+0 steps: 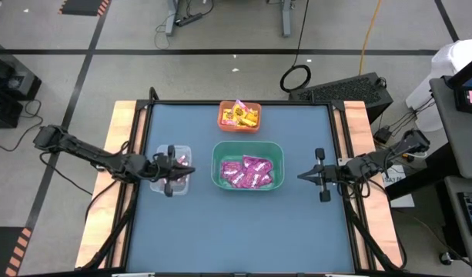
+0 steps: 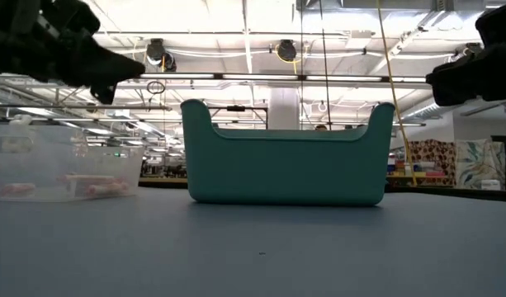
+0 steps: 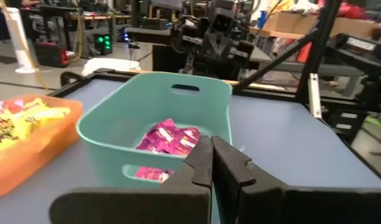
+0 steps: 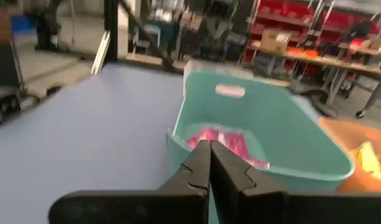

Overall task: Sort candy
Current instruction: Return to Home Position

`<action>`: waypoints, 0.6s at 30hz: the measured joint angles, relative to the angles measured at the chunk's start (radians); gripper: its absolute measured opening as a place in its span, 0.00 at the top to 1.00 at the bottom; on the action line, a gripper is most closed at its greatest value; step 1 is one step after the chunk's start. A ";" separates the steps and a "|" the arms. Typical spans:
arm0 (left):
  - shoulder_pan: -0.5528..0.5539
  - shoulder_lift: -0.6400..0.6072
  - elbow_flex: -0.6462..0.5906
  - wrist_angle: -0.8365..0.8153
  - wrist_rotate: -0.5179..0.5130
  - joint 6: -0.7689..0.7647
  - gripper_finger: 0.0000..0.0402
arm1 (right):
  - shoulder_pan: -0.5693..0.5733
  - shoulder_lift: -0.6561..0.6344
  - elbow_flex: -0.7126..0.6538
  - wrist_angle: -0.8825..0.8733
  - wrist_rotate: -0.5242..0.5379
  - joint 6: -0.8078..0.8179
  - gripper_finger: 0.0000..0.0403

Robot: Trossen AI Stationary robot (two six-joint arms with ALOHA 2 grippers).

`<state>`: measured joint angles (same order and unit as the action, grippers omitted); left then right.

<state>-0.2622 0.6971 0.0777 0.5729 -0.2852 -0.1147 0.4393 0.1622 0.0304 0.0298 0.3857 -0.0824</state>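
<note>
Filling green bin (image 1: 247, 145), magenta candy (image 1: 249, 171); jaws closed

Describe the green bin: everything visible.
The green bin is a teal, plastic-looking oblong tub with rounded corners, raised ends and a slot handle in each end. It stands upright mid-table on the blue mat, apart from the orange bin and the clear bin. Magenta candy packets cover its floor. The left gripper and right gripper, both shut, touch nothing of it.
</note>
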 joint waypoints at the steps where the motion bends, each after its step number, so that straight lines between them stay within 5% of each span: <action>1: 0.000 -0.007 -0.015 0.012 0.007 -0.004 0.99 | 0.000 -0.003 -0.006 0.014 -0.002 -0.006 1.00; 18: 0.000 -0.037 -0.071 0.065 0.026 0.017 1.00 | 0.000 -0.045 -0.010 0.020 -0.025 -0.008 1.00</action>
<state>-0.2623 0.6606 0.0067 0.6380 -0.2593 -0.0976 0.4393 0.1172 0.0208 0.0503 0.3603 -0.0900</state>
